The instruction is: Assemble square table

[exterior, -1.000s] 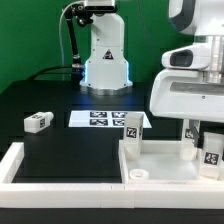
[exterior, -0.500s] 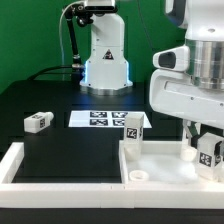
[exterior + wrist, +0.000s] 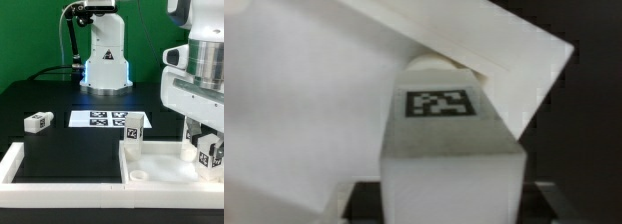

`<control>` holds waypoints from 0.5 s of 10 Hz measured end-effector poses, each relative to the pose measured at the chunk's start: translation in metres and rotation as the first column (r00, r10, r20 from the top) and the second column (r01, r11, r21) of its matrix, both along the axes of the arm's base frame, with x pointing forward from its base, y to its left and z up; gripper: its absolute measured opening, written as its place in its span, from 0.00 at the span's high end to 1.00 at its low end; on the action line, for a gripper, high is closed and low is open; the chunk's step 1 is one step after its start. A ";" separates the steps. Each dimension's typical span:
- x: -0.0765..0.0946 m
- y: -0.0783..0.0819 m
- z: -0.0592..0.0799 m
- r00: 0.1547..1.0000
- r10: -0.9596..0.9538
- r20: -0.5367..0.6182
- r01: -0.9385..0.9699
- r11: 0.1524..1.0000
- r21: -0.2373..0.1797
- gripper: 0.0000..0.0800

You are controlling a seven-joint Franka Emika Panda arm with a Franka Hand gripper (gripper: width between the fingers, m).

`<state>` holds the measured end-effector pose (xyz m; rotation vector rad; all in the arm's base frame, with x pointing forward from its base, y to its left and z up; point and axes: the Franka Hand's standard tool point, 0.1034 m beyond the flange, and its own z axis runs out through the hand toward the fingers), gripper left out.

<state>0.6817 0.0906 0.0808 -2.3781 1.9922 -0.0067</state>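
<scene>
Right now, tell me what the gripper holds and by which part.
The gripper holds a white table leg by its upper end, its other end near a corner of the tabletop.

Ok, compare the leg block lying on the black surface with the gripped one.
The loose leg block lies on its side; the held leg block stands upright. The loose one lies off the square panel; the held one is in the gripper at its corner. Both white, tagged.

Square panel (image 3: 160,163) cut off at exterior view's right edge
</scene>
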 end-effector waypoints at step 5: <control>-0.007 0.014 0.001 0.876 -0.480 0.058 0.475 0.877 0.076 0.64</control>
